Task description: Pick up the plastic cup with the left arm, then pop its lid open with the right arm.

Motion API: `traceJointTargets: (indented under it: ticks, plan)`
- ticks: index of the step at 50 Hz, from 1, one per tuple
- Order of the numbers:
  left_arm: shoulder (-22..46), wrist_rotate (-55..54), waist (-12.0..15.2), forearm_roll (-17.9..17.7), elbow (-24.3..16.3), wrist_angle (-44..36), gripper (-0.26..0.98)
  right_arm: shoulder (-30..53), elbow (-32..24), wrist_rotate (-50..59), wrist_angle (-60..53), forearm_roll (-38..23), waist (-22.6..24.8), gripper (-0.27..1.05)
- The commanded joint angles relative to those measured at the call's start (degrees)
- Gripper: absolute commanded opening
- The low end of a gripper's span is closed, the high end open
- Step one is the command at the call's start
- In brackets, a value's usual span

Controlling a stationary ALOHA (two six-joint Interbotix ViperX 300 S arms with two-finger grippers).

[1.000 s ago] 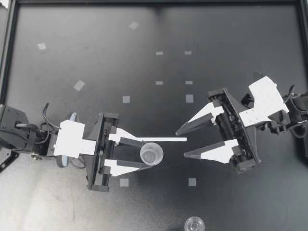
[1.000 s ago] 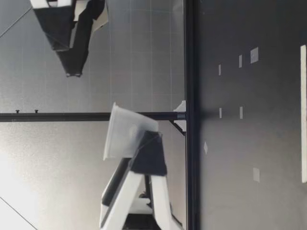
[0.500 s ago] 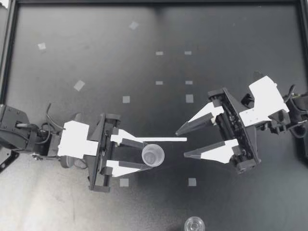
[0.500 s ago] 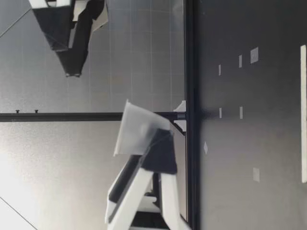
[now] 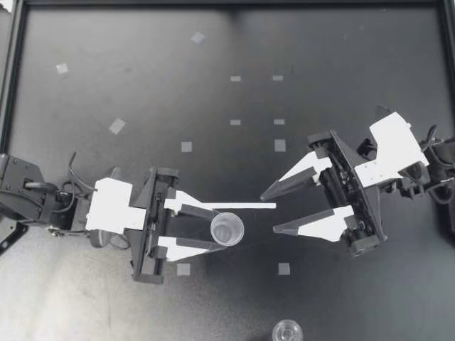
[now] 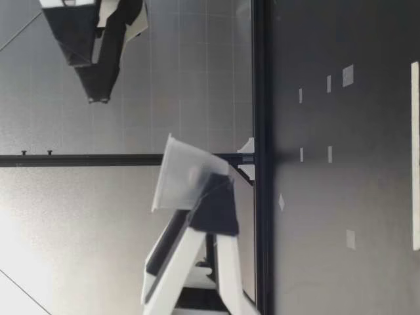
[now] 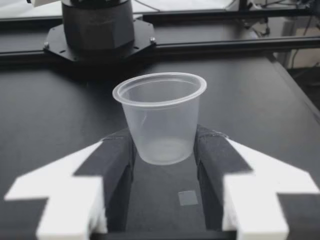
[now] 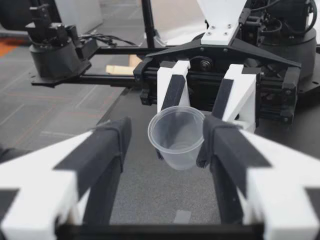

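— What does your left tool have?
— My left tool (image 5: 212, 227) is closed on a clear plastic cup (image 5: 227, 229). The wrist camera shows both pads (image 7: 117, 160) pressed against its lower half. The cup (image 6: 180, 177) hangs well above the tabletop (image 5: 142, 92), mouth up, slightly tilted, and it looks empty.
— And the right one?
— My right tool (image 5: 269, 213) stands wide and holds nothing. Its tips point at the cup and stop just short of it. From its own camera the cup (image 8: 177, 135) sits ahead, touching neither finger.
— Which step is that?
— I judge it a lifted hold, with the cup offered to the open tool.
— What does a next move call for?
— Care with level. My grip is low on a thin, tapered wall, so the cup could tip or slip. Any approach by the right tool should close gently around the upper half, clear of my left fingers.
— Anything else nearby?
— A white strip (image 5: 242, 206) lies on the tabletop below both tools. A second clear cup (image 5: 287, 331) stands well apart from them.
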Motion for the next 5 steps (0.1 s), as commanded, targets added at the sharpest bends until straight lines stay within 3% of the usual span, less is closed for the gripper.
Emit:
traceJointTargets:
  ticks: [1,5]
  plan:
    - [-1.2,0.1,-0.1,0.0,-1.1,-0.3,0.11,-0.5,-0.5,-0.1,-0.6,0.2,-0.3,0.61]
    - [-1.2,0.2,-0.1,0.0,-1.0,-0.3,0.11,-0.6,-0.5,-0.1,-0.6,0.2,-0.3,0.6]
